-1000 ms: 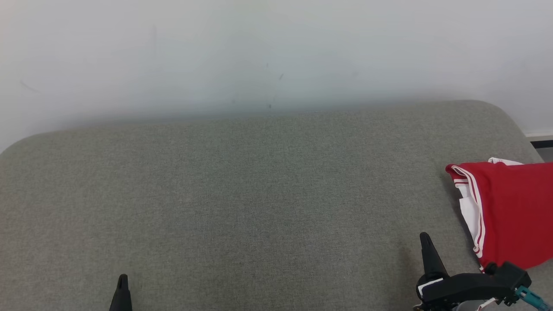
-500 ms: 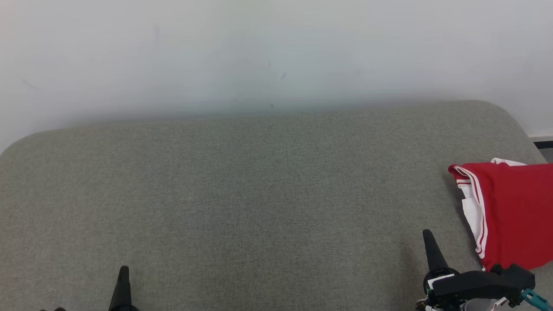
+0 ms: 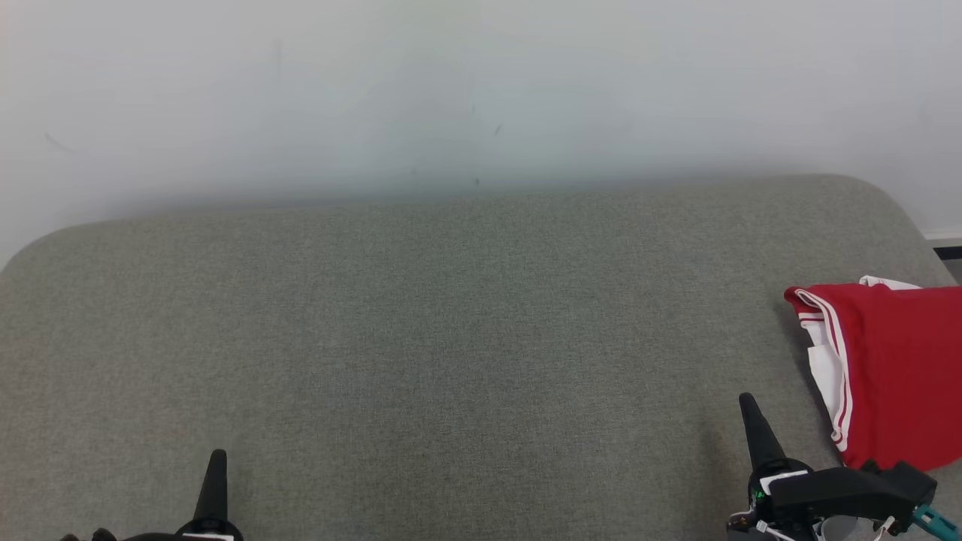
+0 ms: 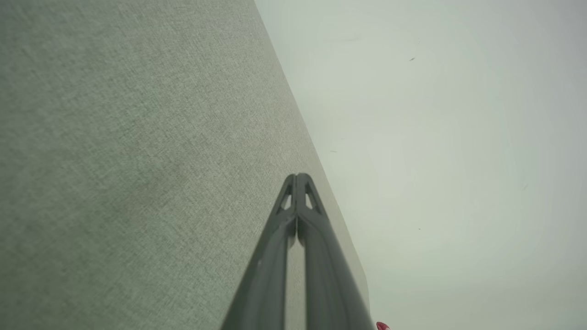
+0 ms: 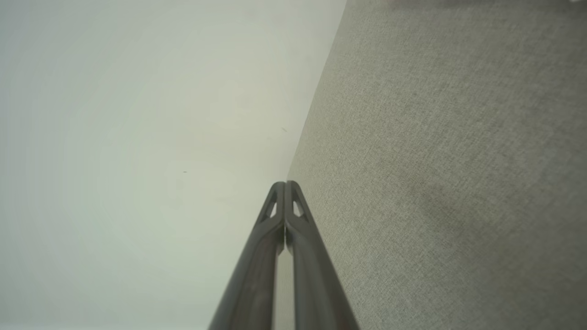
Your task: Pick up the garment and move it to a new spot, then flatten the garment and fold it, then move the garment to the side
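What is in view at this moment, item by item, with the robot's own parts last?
garment: one, red with white trim and stripes, lying on the right end of the padded surface, cut off by the head view's right edge.
padded surface: one, grey-green woven fabric with rounded far corners, spanning the head view.
wall: one, white with a few small dark marks, behind the padded surface.
strip: one, dark, at the foot of the wall, far right; too little shows to name it.
left gripper: one, dark, lower left of the head view, fingers together, holding nothing.
right gripper: one, dark, lower right, beside the garment but apart from it, fingers together, holding nothing.
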Tool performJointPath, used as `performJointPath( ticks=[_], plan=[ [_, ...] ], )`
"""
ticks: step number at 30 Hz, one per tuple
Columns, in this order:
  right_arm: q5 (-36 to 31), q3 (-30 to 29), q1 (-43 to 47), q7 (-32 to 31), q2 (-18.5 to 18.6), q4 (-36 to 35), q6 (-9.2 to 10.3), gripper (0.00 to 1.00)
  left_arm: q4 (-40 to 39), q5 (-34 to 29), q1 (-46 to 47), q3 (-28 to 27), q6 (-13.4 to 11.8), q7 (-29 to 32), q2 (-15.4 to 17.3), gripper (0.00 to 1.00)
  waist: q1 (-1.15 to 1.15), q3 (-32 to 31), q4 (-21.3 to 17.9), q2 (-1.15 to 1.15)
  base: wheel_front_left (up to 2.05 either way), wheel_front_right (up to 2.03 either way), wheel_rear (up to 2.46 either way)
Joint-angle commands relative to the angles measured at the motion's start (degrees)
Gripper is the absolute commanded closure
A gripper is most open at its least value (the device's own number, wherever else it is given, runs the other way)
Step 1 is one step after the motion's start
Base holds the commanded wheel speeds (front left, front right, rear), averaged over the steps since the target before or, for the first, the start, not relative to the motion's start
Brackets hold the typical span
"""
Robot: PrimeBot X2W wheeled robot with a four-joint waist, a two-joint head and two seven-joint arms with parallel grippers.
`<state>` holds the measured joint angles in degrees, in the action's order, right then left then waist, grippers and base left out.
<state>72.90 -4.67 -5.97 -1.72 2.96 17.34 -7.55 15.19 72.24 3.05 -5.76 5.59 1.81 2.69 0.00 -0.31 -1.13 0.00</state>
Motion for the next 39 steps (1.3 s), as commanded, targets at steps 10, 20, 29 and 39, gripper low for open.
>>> performJointPath(
  ticks=[10, 20, 29, 39],
  plan=[
    [5.9, -0.6, -0.5, -1.5, -0.1, -1.4, 0.08, 1.00, -0.8, 6.1, 1.9, -0.4, 0.8, 1.4, 0.3, 1.00, 0.00, 0.1, 0.3, 0.00, 0.00, 0.00, 0.00],
    [10.6, -1.1, -0.5, -2.8, -0.1, -2.1, 0.10, 1.00, -0.9, 11.0, 2.3, -0.6, 1.2, 2.7, 0.3, 1.00, 0.00, 0.2, 0.5, 0.00, 0.00, 0.00, 0.00],
    [14.1, -1.4, -0.5, -3.6, -0.1, -2.7, 0.10, 1.00, -1.1, 14.6, 2.9, -0.7, 1.7, 3.5, 0.3, 1.00, 0.00, 0.3, 0.7, 0.00, 0.00, 0.00, 0.00],
    [18.2, -1.8, -0.4, -4.6, -0.1, -3.3, 0.11, 1.00, -1.2, 18.9, 3.2, -0.9, 2.0, 4.5, 0.3, 1.00, 0.00, 0.4, 1.0, 0.00, 0.00, 0.00, 0.00]
  ],
)
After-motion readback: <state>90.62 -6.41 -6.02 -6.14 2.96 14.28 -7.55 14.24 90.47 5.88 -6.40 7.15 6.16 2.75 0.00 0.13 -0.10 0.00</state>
